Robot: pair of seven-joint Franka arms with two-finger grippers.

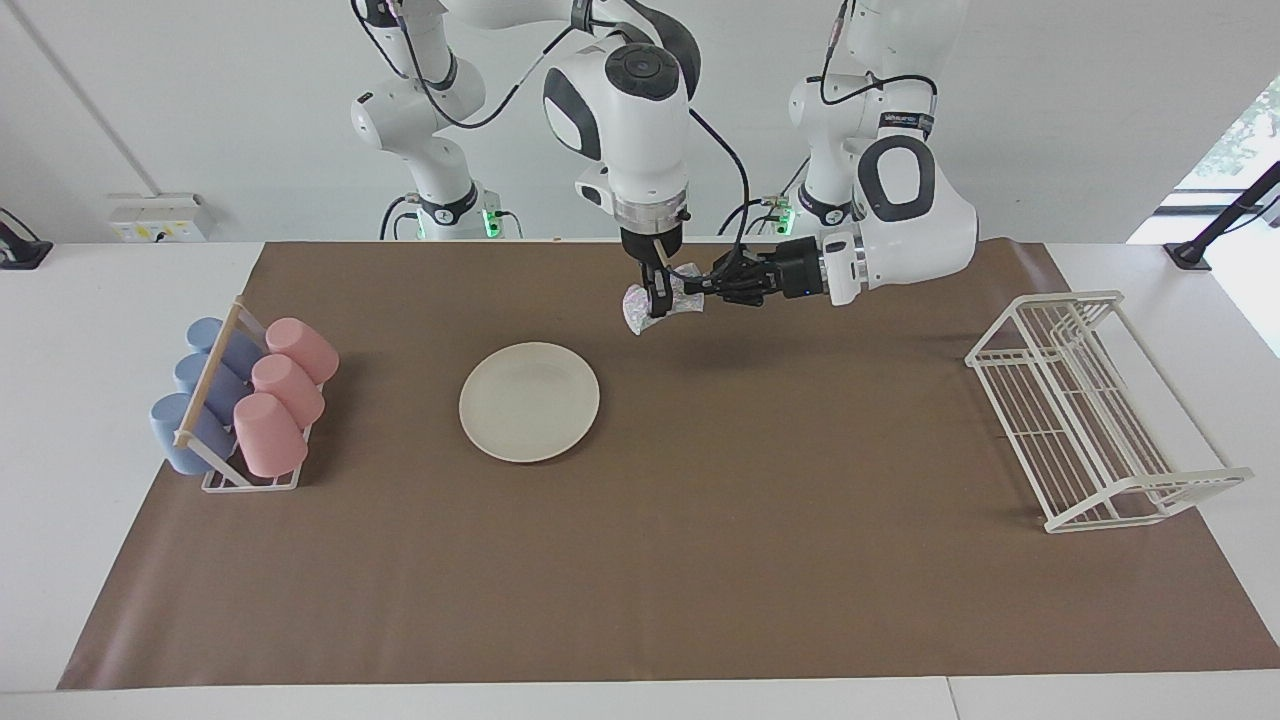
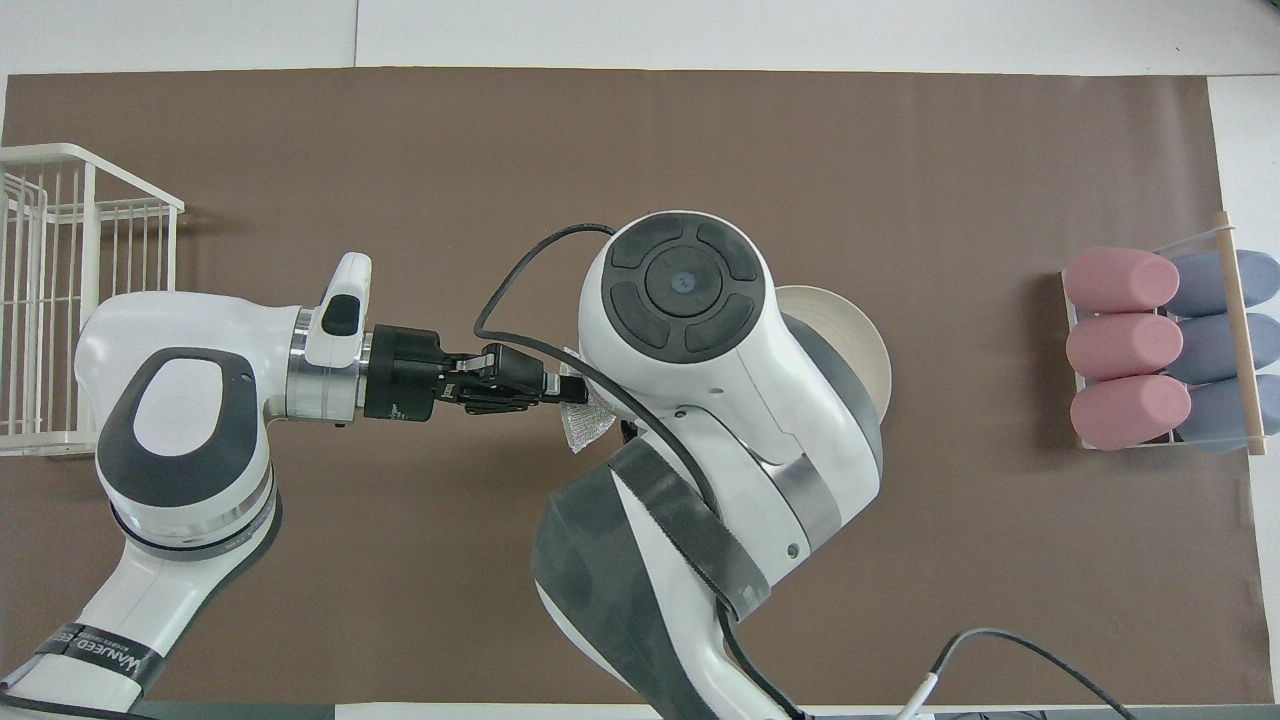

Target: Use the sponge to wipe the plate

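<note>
The cream-white plate (image 1: 529, 401) lies flat on the brown mat; in the overhead view only its edge (image 2: 862, 350) shows past the right arm. The silvery sponge (image 1: 640, 305) hangs in the air over bare mat, not over the plate. My right gripper (image 1: 656, 298) points straight down and is opening around the sponge's middle, which is pinched into a bow shape. My left gripper (image 1: 700, 285) lies level and meets the sponge's edge from the side. In the overhead view the sponge (image 2: 588, 425) peeks out by the left gripper (image 2: 565, 388); the right gripper is hidden under its own wrist.
A rack of pink and blue cups (image 1: 245, 405) stands at the right arm's end of the mat. A white wire rack (image 1: 1085, 410) stands at the left arm's end. The brown mat (image 1: 700, 560) covers most of the table.
</note>
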